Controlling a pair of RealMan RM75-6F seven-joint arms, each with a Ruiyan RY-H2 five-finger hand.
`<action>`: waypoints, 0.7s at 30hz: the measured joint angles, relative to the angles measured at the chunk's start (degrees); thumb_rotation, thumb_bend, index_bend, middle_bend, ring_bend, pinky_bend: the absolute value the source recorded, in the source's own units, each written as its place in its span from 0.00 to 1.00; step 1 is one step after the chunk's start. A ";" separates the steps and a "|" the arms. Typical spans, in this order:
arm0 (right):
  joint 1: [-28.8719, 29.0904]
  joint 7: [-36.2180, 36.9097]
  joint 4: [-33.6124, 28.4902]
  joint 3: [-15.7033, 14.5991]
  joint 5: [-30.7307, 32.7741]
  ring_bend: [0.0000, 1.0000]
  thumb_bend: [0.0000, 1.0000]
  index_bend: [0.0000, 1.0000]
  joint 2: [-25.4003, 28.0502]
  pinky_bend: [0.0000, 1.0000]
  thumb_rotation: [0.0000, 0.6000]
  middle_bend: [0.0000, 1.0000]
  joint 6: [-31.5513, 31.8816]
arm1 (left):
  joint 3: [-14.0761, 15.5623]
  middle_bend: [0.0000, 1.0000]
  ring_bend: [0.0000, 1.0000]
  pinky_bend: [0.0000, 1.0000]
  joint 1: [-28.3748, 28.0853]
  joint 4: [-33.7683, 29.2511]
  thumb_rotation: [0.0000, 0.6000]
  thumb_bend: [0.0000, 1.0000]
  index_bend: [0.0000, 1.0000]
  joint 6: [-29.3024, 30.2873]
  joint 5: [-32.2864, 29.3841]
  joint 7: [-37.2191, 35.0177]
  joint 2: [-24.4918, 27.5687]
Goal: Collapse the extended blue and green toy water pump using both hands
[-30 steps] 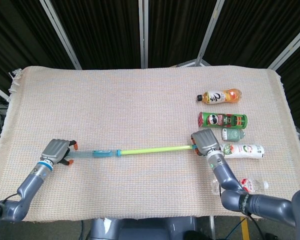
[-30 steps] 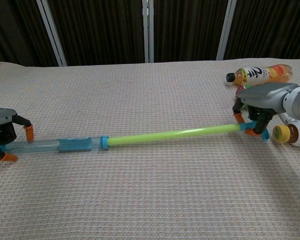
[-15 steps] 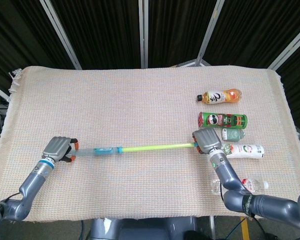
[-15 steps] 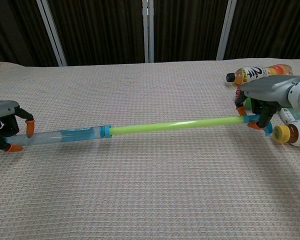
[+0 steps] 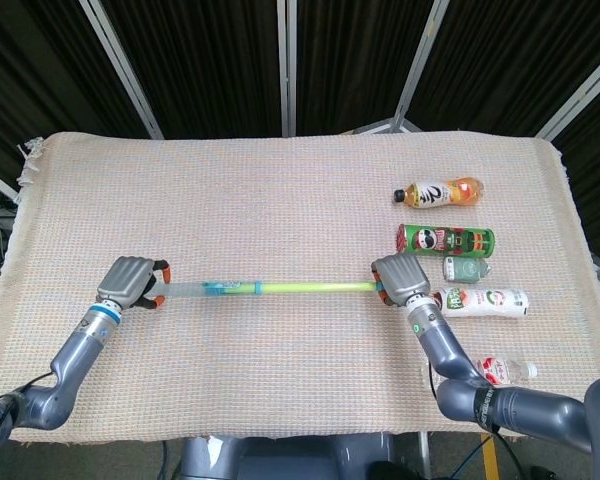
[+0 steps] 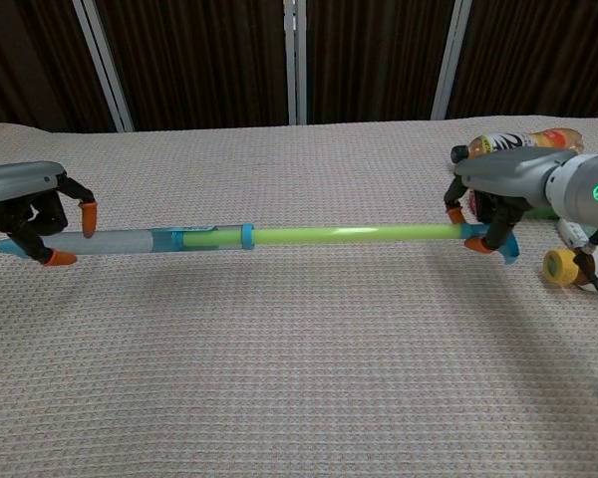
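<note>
- Left hand (image 6: pixel 35 214) closed around the far left end of the toy water pump (image 6: pixel 249 237), orange fingertips (image 6: pixel 88 212) curled over and under the pale barrel.
- Right hand (image 6: pixel 488 214) pinching the opposite end, fingers wrapped on the small blue handle at the tip of the green rod.
- Pump held level between both hands, lying left to right across the near half of the table (image 5: pixel 280 190) in the head view; a shadow beneath it in the chest view, apparently raised just off the cloth.
- Left part: a clear, bluish tube with a darker blue section inside and a blue collar where the rod enters.
- Right part: a thin, bright green rod, drawn out long, making up roughly half the length.
- Just beyond the right hand, lying on their sides: an orange drink bottle (image 5: pixel 439 192), a green snack can (image 5: pixel 445 240), a white bottle (image 5: pixel 485 299) and a small clear bottle (image 5: pixel 505 371) near the table edge.
- Woven beige cloth covering the table; dark curtains behind.
</note>
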 measured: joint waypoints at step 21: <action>3.48 -0.42 1.77 3.52 3.38 1.00 0.54 0.74 -5.75 1.00 1.00 1.00 0.66 | -2.39 0.86 0.80 1.00 -6.36 -1.77 1.00 0.63 0.78 0.44 -4.92 6.21 -6.09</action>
